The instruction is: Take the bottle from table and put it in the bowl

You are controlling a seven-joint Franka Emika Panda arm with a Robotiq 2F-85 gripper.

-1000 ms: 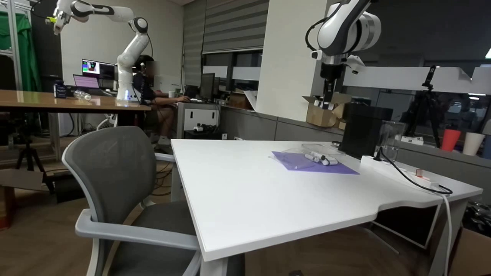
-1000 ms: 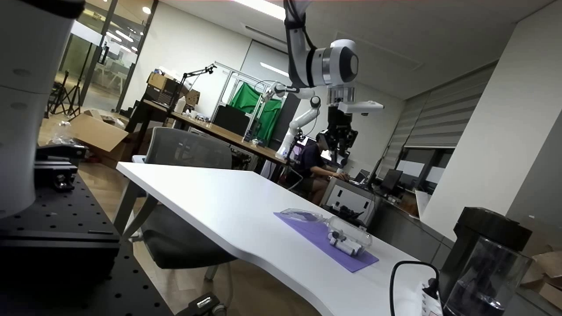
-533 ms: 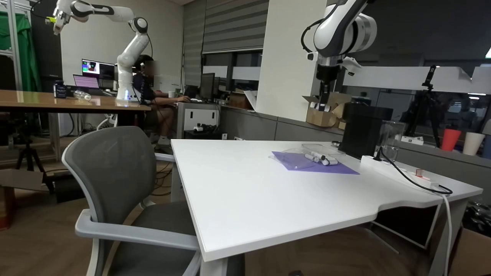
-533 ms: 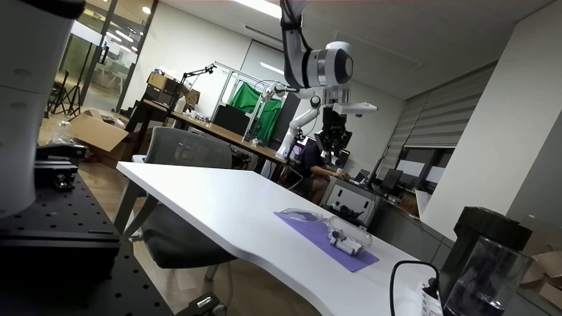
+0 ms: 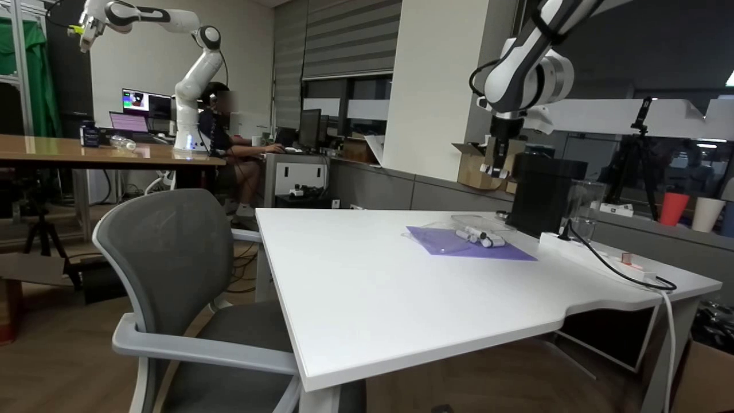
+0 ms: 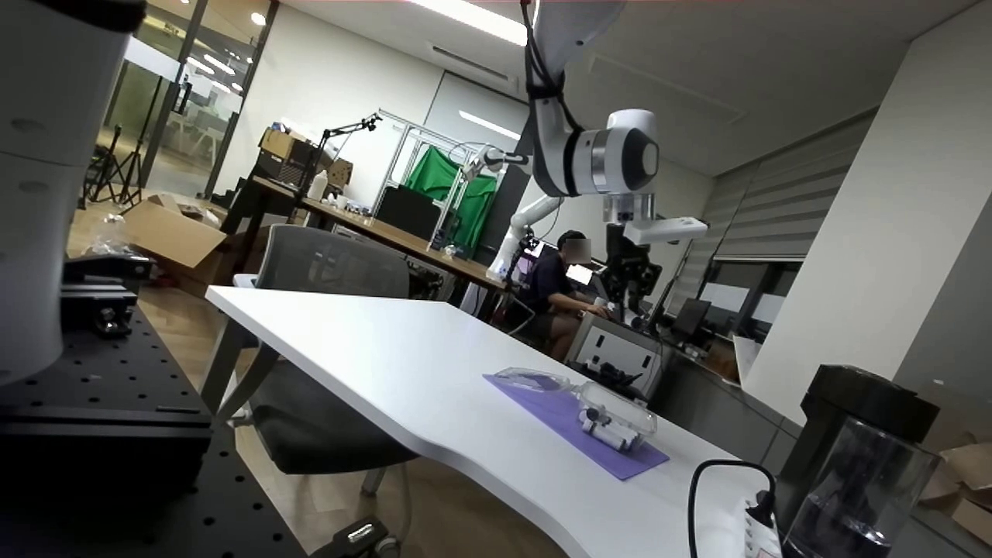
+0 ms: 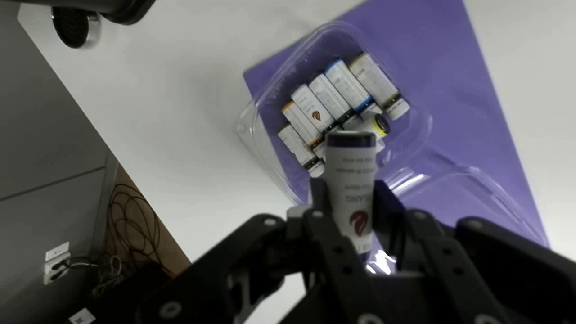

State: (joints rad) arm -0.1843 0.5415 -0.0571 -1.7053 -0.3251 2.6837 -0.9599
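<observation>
My gripper (image 7: 351, 193) is shut on a whitish bottle (image 7: 350, 173) with a dark end and a red mark, gripped between both fingers. In both exterior views the gripper (image 5: 495, 167) (image 6: 632, 301) hangs well above the white table (image 5: 367, 281), the bottle roughly level in it. The bowl (image 7: 288, 87) is a low clear plastic container on the purple mat, with an open lid (image 7: 470, 193). Several small bottles (image 7: 330, 96) lie in it side by side. In the wrist view the held bottle hides part of them. The bowl also shows in an exterior view (image 6: 620, 407).
The purple mat (image 7: 468, 103) lies flat under the bowl. A tall black appliance (image 5: 542, 195) with a clear jar stands beside it. A white power strip (image 5: 585, 258) with a black cable lies near the edge. A round black lid (image 7: 74, 27) and a grey chair (image 5: 166, 269) are nearby.
My gripper shifts slightly left, then moves right and lower in both exterior views, with the bottle held throughout. The bowl, mat and bottles in it stay put.
</observation>
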